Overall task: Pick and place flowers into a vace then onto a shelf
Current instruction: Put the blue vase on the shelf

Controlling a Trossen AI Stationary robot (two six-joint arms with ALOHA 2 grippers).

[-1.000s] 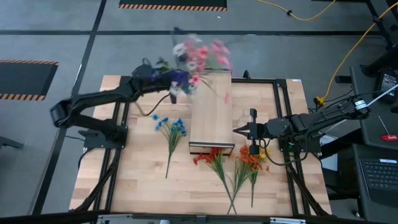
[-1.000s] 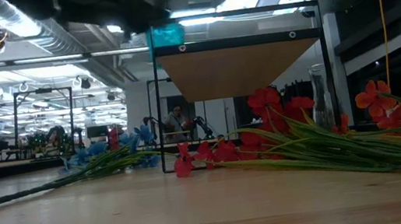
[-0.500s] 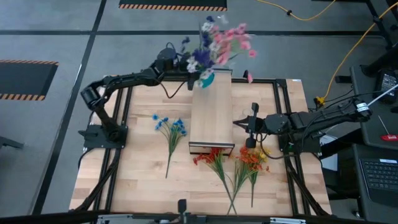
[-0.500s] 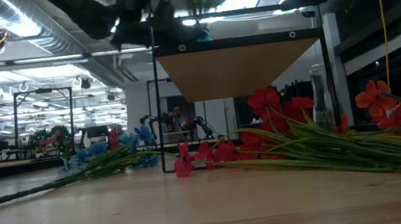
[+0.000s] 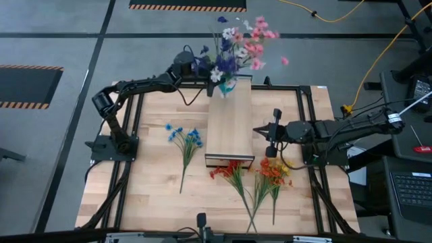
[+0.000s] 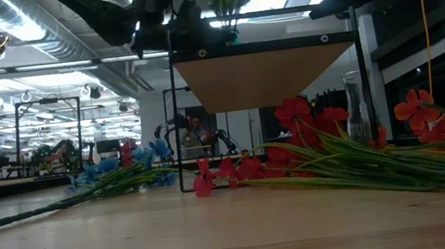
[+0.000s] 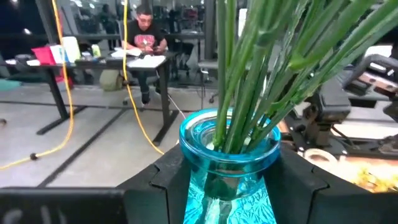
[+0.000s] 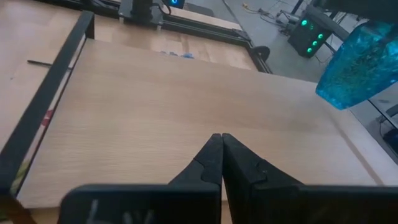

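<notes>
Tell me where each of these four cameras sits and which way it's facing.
High: overhead, facing down; both arms, shelf.
Low: tabletop height, looking level under the shelf; an arm overhead.
Left wrist: behind left gripper, facing the blue vase it holds.
Right wrist: over the shelf; shut right gripper.
Shared: vase shows in both wrist views.

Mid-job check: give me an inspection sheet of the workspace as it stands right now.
Surface: wooden tabletop, black frame around it.
Job's things: blue glass vase with flowers over the shelf's far end; whether it rests there, cannot tell. Blue sprig, red sprig, orange sprig lie on the tabletop.
Clutter: nothing seen.
Grippers: left gripper clamps the vase; right gripper shut, empty, beside the shelf.
Cables: yellow cable on floor.
Surroundings: a person at a desk.
</notes>
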